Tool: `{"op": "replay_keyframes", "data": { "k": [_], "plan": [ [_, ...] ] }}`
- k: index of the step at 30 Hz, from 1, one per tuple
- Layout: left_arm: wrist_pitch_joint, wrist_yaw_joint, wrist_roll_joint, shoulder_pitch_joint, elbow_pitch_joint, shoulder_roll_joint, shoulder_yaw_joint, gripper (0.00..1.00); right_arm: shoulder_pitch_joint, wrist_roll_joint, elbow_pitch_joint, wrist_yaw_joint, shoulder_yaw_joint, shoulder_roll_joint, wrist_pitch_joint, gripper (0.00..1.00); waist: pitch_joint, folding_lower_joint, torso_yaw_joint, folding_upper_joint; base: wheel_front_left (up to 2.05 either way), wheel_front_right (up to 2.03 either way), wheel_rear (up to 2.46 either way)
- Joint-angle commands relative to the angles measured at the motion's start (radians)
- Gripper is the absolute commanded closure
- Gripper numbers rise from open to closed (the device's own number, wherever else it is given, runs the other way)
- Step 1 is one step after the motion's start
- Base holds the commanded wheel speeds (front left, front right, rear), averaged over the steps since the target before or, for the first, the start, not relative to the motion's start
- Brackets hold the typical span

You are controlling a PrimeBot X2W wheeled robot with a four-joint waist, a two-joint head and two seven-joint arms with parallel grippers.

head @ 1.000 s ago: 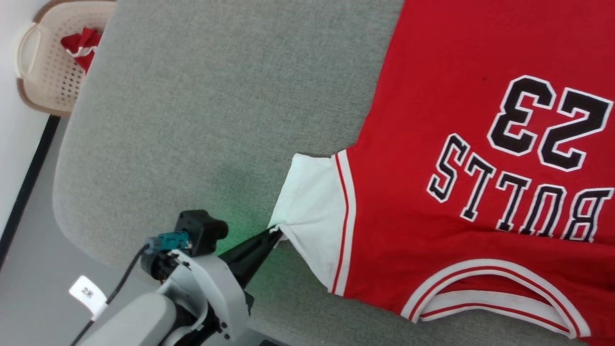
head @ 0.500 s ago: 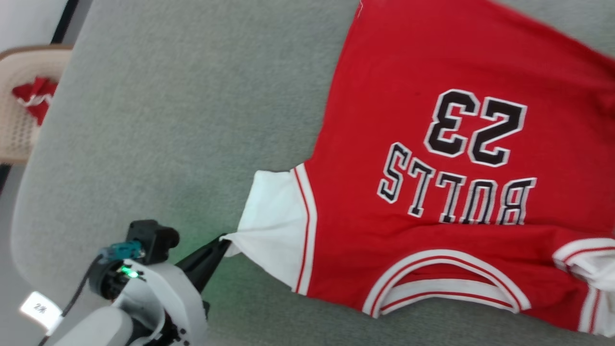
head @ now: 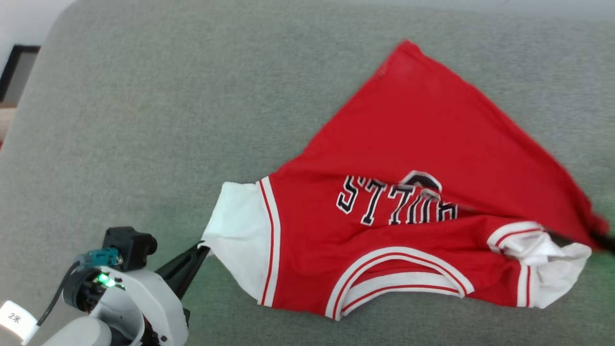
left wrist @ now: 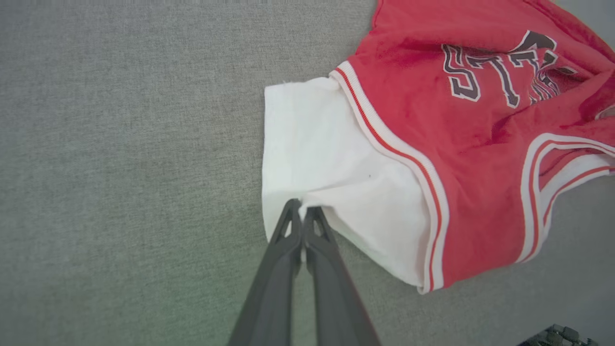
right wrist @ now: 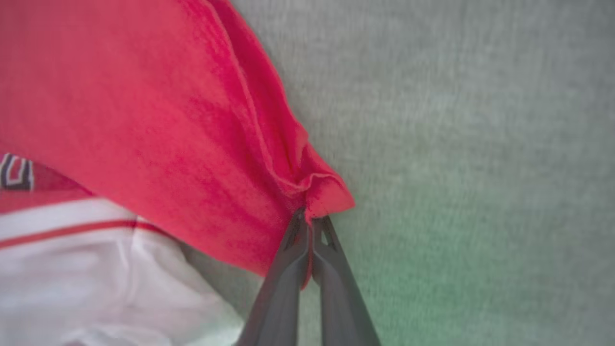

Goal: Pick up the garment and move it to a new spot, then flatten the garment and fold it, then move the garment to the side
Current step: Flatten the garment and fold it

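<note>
Left wrist shell [head: 144, 298] showing pale grey, carrying black camera block [head: 129, 242]; teal connector [head: 98, 257] feeding black cable [head: 54, 299]; green light [head: 102, 278] glowing; white tag [head: 12, 319] hanging; dark fingers [head: 185, 266] tapering.

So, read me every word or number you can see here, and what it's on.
"LLS", upside down in the head view: lettering on the garment; its other letters are lost in a fold.
Numeral beside it: mostly folded under, unreadable.
"2" plus a blurred character: white tag.
</note>
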Motion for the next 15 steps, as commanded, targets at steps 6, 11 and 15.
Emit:
{"op": "replay_keyframes", "data": {
  "k": [6, 11, 15],
  "plan": [
    [0.005, 0.002, -0.006, 0.002, -0.004, 0.001, -0.003, 1.0, 0.284, -0.069, -0.144, -0.002, -0.134, 0.151, 0.051, 1.0, -0.016, 0.0, -0.021, -0.0001, 0.0, 0.0, 0.0],
    [0.006, -0.003, -0.008, -0.005, 0.003, -0.002, -0.003, 1.0, 0.311, -0.147, -0.148, -0.002, -0.161, 0.232, 0.008, 0.91, -0.015, 0.0, -0.024, -0.0001, 0.0, 0.0, 0.0],
    [0.006, -0.009, -0.009, -0.011, 0.009, -0.004, -0.005, 1.0, 0.304, -0.183, -0.146, -0.002, -0.148, 0.264, 0.008, 0.0, -0.017, 0.0, -0.026, -0.0001, 0.0, 0.0, 0.0]
  ]
}}
